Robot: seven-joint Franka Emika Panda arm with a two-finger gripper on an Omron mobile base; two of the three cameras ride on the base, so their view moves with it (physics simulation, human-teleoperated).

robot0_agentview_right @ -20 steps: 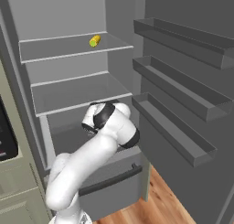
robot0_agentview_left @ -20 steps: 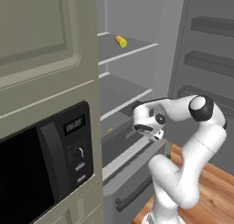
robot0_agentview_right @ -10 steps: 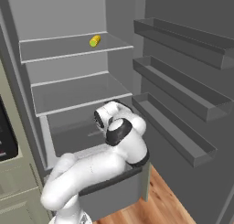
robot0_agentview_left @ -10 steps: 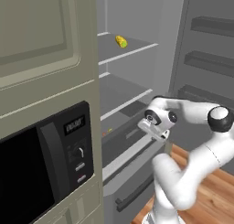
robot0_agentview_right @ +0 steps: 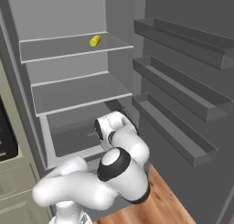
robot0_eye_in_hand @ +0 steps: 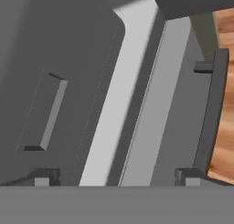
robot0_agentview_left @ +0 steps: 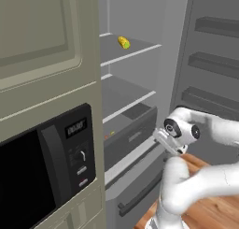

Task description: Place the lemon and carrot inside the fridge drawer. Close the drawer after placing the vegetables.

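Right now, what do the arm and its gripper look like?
A smooth, glossy white arm of rounded tubular links, with dark round joint caps. No cables or markings show. The gripper ends in two small dark grey, blocky fingertips.

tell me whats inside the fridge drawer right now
In the left base view, small orange and yellow bits show at the fridge drawer left edge. Another part of its inside shows empty, and the rest is covered by its front panel and the cabinet.
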